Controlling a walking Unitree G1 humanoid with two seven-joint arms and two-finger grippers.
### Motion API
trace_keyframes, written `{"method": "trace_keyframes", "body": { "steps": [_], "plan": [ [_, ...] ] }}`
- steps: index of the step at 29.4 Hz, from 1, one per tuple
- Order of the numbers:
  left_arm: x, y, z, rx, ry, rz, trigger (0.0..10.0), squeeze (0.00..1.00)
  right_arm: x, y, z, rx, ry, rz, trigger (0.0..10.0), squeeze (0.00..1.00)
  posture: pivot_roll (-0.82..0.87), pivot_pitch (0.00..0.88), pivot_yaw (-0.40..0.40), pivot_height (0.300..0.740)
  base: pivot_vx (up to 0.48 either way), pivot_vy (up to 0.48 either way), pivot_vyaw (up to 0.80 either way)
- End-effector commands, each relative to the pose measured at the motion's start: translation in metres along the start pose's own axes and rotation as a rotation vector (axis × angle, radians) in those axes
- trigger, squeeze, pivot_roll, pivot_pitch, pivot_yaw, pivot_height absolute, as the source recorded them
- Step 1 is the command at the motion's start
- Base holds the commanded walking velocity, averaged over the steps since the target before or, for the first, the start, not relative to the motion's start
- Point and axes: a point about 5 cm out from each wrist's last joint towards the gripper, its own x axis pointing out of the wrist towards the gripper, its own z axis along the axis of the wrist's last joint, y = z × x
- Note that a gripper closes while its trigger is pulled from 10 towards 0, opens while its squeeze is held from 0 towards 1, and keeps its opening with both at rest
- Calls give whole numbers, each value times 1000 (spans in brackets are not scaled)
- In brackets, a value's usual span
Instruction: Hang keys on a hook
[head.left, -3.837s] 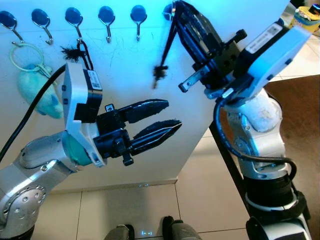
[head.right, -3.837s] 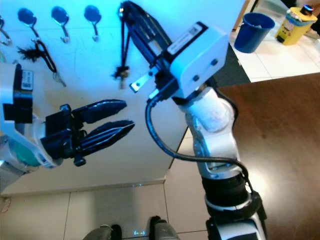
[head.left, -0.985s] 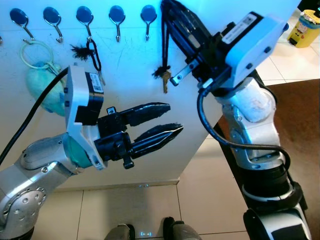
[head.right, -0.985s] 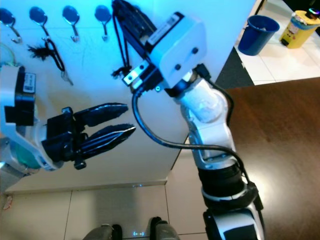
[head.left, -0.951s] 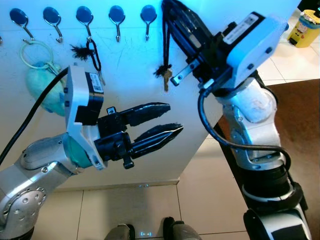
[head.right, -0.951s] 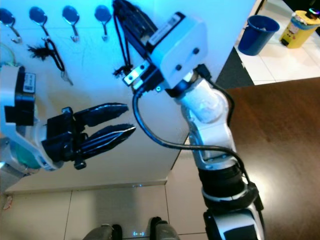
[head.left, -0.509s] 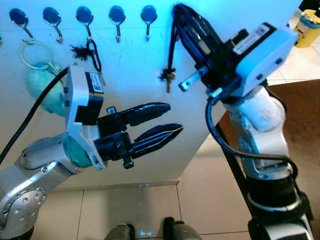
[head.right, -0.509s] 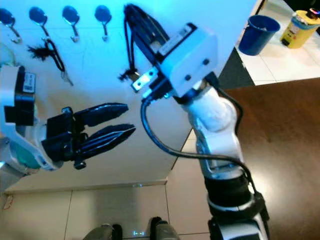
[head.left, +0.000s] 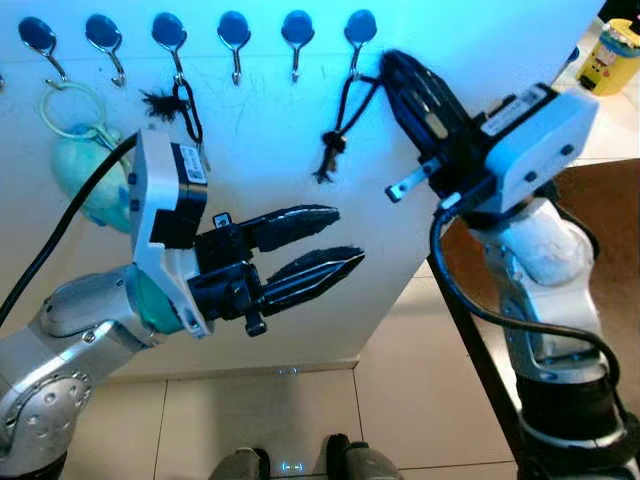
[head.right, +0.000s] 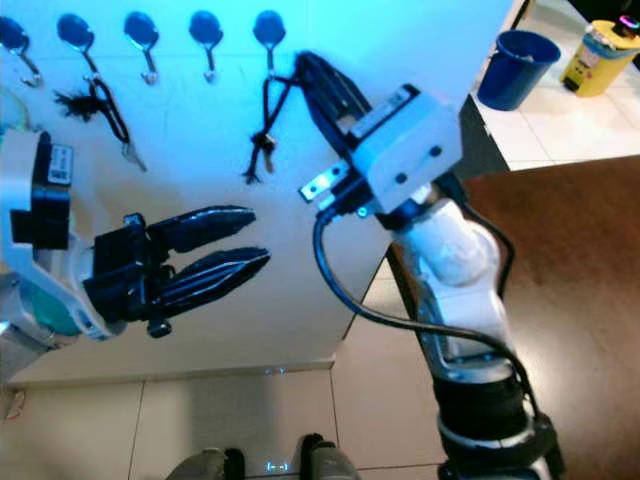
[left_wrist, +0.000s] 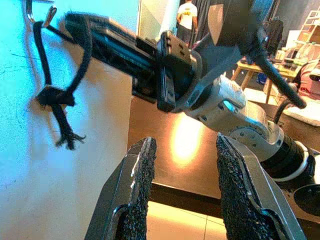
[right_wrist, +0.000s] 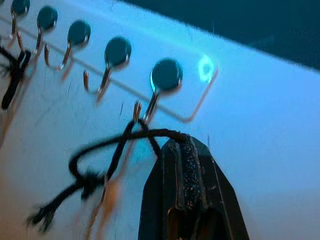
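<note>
- Hanging from the rightmost hook (head.left: 359, 35) on the white board (head.left: 270, 150) was the black cord loop (head.left: 345, 105), its knot and frayed tail (head.left: 325, 160) dangling below (the keys themselves could not be made out).
- The right gripper (right_wrist: 182, 150) was clenched on the far side of that loop, its fingers pressed together just beside the hook.
- The left gripper (head.left: 315, 245) hovered lower down in front of the board, fingers parted and grasping nothing.
- Another black cord (head.left: 185, 100) hung from a hook further left, and a teal plush toy (head.left: 85, 185) hung near the board's left end.
</note>
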Motion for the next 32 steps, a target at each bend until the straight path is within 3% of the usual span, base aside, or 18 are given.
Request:
{"method": "trace_keyframes", "body": {
  "steps": [1, 20, 21, 24, 25, 31, 32],
  "plan": [
    [-1, -2, 0, 0, 12, -13, 10000, 0, -4, 5, -3, 0, 26, 17, 10000, 0, 10, 139, 87, 740, 0, 0, 0],
    [-1, -3, -1, -1, 11, -14, 10000, 0, -1, 28, -9, 33, 30, 138, 10000, 0, 14, 133, 86, 740, 0, 0, 0],
    [0, -4, -1, -1, 11, -14, 10000, 0, 1, 28, -8, 37, 26, 136, 10000, 302, 14, 131, 84, 740, 0, 0, 0],
    [0, -4, -1, 0, 11, -14, 10000, 0, 1, 27, -8, 41, 22, 133, 10000, 302, 15, 129, 83, 740, 0, 0, 0],
    [0, -4, -2, -1, 10, -13, 10000, 0, 1, 27, -9, 42, 22, 132, 10000, 925, 15, 127, 82, 740, 0, 0, 0],
    [0, -4, -2, 0, 12, -13, 10000, 0, 1, 26, -9, 39, 22, 122, 10000, 894, 12, 121, 82, 740, 0, 0, 0],
    [0, -4, -3, 0, 12, -14, 10000, 0, 1, 25, -9, 25, 20, 111, 10000, 47, 10, 118, 80, 740, 0, 0, 0]
  ]
}}
